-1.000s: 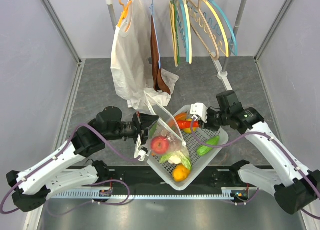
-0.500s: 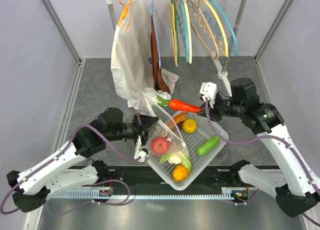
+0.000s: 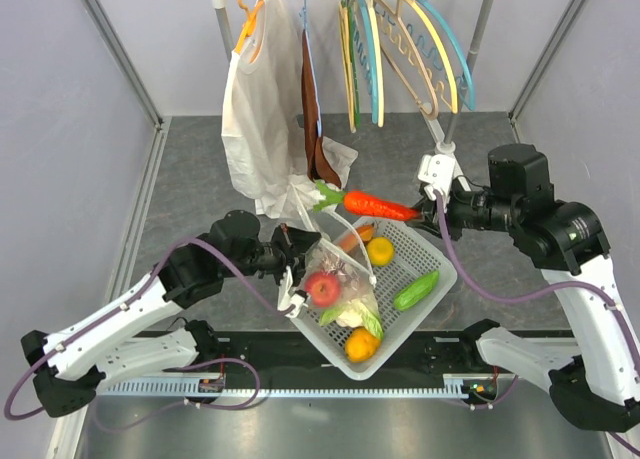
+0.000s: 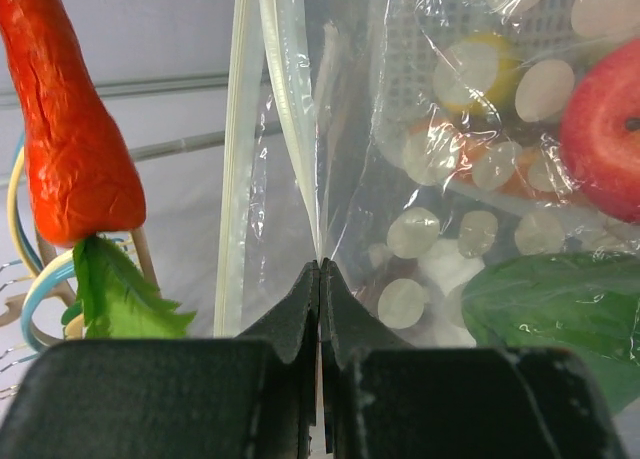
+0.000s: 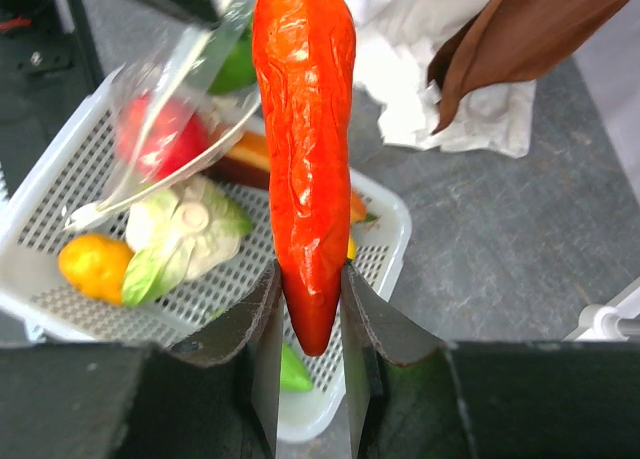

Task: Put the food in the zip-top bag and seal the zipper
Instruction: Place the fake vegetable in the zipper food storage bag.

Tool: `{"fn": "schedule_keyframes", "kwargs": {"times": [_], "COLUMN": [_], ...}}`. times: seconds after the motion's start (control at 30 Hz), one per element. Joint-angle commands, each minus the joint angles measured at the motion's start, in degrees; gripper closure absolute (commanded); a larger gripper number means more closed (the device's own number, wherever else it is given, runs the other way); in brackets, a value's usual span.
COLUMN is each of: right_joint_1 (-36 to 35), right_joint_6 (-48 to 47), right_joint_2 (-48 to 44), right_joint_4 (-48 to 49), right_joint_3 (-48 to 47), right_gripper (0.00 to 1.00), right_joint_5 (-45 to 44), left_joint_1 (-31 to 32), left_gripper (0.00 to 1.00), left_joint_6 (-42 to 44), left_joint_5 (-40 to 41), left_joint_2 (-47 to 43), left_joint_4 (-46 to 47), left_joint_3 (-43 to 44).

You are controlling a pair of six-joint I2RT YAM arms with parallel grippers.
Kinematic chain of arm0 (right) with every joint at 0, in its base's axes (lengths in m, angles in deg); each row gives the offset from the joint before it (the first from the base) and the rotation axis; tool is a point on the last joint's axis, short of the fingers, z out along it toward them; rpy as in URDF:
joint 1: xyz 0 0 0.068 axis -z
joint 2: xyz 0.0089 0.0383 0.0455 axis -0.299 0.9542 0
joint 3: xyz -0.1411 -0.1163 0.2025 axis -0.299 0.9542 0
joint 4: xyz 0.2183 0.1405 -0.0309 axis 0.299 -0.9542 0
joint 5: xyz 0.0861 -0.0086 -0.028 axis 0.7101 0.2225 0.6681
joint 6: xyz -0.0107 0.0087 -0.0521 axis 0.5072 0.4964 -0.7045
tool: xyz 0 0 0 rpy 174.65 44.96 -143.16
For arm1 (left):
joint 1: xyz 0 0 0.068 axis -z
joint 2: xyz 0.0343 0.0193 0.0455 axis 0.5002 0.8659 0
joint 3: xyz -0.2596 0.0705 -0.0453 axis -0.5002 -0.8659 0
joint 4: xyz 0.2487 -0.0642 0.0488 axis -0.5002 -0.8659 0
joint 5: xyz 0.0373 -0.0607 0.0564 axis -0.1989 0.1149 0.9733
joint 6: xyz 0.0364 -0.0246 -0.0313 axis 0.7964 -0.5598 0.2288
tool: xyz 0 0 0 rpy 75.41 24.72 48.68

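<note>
Left gripper (image 4: 320, 275) clenched on the edge of the dotted zip-top bag (image 3: 348, 277), holding it upright over the white lattice basket (image 3: 447, 275). A red apple (image 3: 322, 288) shows through the plastic. Right gripper (image 5: 310, 301) grasps the toy carrot (image 3: 375, 207) by its tip, held in the air, leafy end near the bag's raised mouth.

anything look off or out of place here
Nothing is spilled or broken. The white basket sits skewed, its near corner poking over the black rail. The white garment trails down from its hanger, and its lower end lies crumpled on the floor.
</note>
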Motion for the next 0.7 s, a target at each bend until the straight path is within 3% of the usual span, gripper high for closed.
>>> {"fn": "schedule_keyframes", "kwargs": {"times": [0.0, 0.33, 0.67], "right_joint_1": [0.2, -0.9, -10.8], "right_joint_6": [-6.1, -10.5, -6.7], "right_joint_2": [0.7, 4.8, 10.7], "right_joint_4": [-10.8, -14.9, -13.6], "right_joint_3": [-3.5, -5.2, -12.5], "right_gripper": [0.96, 0.96, 0.95], "right_joint_5": [3.1, -1.5, -10.0], "left_joint_1": [-0.2, -0.1, -0.1], "left_gripper": [0.98, 0.98, 0.98], "left_joint_6": [-2.7, -0.2, 3.8], "left_joint_5": [2.7, 1.5, -2.3], "left_joint_2": [2.2, 3.1, 4.9], "left_joint_4": [-0.4, -1.1, -6.0], "left_joint_3": [3.1, 6.8, 12.3]}}
